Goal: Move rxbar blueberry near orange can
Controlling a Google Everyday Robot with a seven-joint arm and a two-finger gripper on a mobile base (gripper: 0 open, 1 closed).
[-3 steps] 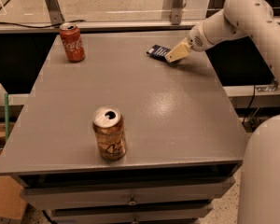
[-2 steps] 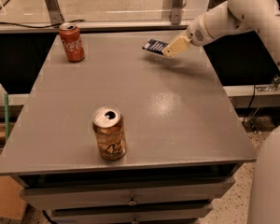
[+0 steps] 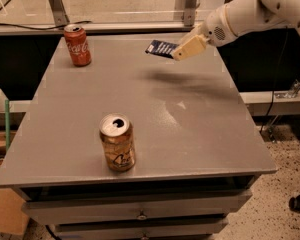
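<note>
The rxbar blueberry point(image 3: 161, 48) is a flat dark navy wrapper with white print. My gripper point(image 3: 177, 52) is shut on its right end and holds it in the air above the far right part of the grey table point(image 3: 190, 134), casting a shadow below it. The orange can point(image 3: 117, 142) is golden-tan with dark script and a silver top. It stands upright near the table's front edge, left of centre, well away from the bar.
A red Coca-Cola can point(image 3: 78, 45) stands at the far left corner of the table. The white arm point(image 3: 250, 14) reaches in from the upper right. Drawers point(image 3: 140, 215) sit below the tabletop. A cardboard box point(image 3: 7, 211) lies on the floor at left.
My gripper has lifted the blue bar off the table and carried it left and toward the table's middle. Both cans have stayed in place.
</note>
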